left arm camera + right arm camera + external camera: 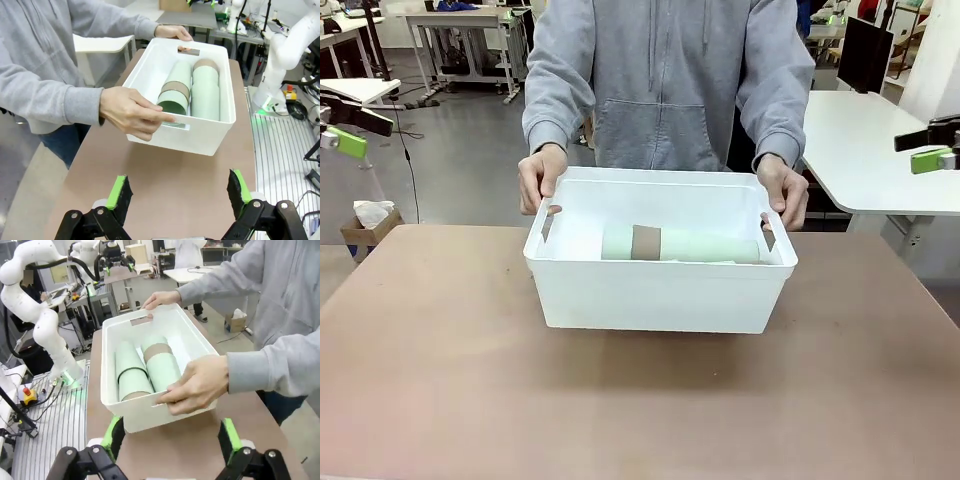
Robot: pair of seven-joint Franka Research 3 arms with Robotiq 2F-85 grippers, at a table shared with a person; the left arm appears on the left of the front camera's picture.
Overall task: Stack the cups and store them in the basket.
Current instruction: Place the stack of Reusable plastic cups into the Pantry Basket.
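We see the smooth white plastic basket (660,290) above the brown table (440,380), gripped at both short ends by a person's hands (541,177). Inside lie the matte tapered cups (680,244), stacked. Our left gripper (180,192) and right gripper (170,437) are spread, empty.

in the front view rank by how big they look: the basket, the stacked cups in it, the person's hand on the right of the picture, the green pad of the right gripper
1. basket, by far the largest
2. stacked cups, lying on their side inside it
3. person's hand, gripping the basket's short side
4. green pad of the right gripper, smallest, though cut off by the picture's edge
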